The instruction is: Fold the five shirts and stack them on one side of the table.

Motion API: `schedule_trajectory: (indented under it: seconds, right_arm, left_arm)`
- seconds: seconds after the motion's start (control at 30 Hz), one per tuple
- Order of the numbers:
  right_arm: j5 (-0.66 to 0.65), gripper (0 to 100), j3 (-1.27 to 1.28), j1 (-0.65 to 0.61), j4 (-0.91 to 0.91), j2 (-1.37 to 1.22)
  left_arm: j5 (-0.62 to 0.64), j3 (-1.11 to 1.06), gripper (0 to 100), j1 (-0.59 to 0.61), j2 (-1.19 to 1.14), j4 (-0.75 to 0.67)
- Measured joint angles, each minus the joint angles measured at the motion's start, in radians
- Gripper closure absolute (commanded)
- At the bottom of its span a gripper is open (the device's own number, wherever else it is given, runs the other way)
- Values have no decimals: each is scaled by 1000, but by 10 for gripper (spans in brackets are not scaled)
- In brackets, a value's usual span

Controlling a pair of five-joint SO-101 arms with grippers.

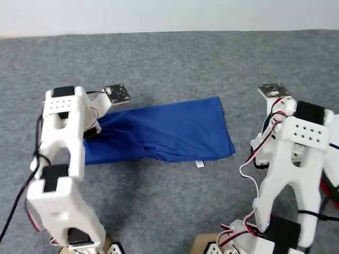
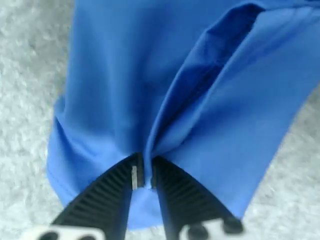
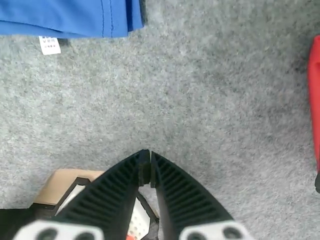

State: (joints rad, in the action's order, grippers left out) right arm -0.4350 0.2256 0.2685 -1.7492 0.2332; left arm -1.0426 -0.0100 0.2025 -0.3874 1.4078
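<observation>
On the grey, carpet-like tabletop (image 1: 175, 58), a blue shirt (image 1: 164, 132) folded into a long band across the middle, between the two arms. Small white label (image 1: 199, 163) sticking out from the band's near edge, toward the right arm's side.

Left hand (image 2: 144, 167) at the end of the shirt nearest the left arm, closed almost fully and pinching a raised ridge of blue cloth between its ribbed black fingertips (image 2: 172, 185). Only a sliver of gap between the tips, packed with fabric. From that pinch, a deep crease running away through the shirt (image 2: 200, 100), one layer lapping over another. In the high view, grip itself hidden under the white left arm (image 1: 63, 137).

Right hand (image 3: 149, 161) pressed together tip to tip, holding nothing, over bare grey tabletop (image 3: 225, 100) and well apart from the shirt. Right arm (image 1: 294, 159) white, standing beyond the shirt's other end, not touching it.

In the right wrist view, only a corner of the shirt (image 3: 75, 15) and the label (image 3: 48, 44), the cloth cut off at the frame edge. Red thing (image 3: 315, 105) also cut off at an edge, too little showing to name. Tan flat piece (image 3: 60, 182) behind the right hand's fingers, partly covered, hard to make out
</observation>
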Motion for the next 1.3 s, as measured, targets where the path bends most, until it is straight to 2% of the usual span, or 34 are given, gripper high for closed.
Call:
schedule_trajectory:
  seconds: [0.1, 0.23, 0.4, 0.73, 0.9, 1.13, 1.3]
  right_arm:
    - [5, 990, 0, 0, 0, 0]
    - [8, 990, 0, 0, 0, 0]
    - [8, 990, 0, 0, 0, 0]
    - [8, 989, 0, 0, 0, 0]
    - [8, 989, 0, 0, 0, 0]
    - [8, 989, 0, 0, 0, 0]
    - [8, 989, 0, 0, 0, 0]
  left_arm:
    - [14, 26, 967, -15, -60, 0]
    - [34, 29, 846, -32, -78, 0]
    - [61, 74, 830, -32, -78, 0]
    - [66, 388, 839, -32, -78, 184]
    - [106, 466, 900, -63, -87, 290]
    - [117, 327, 979, -169, -87, 315]
    - [150, 196, 981, -292, -87, 315]
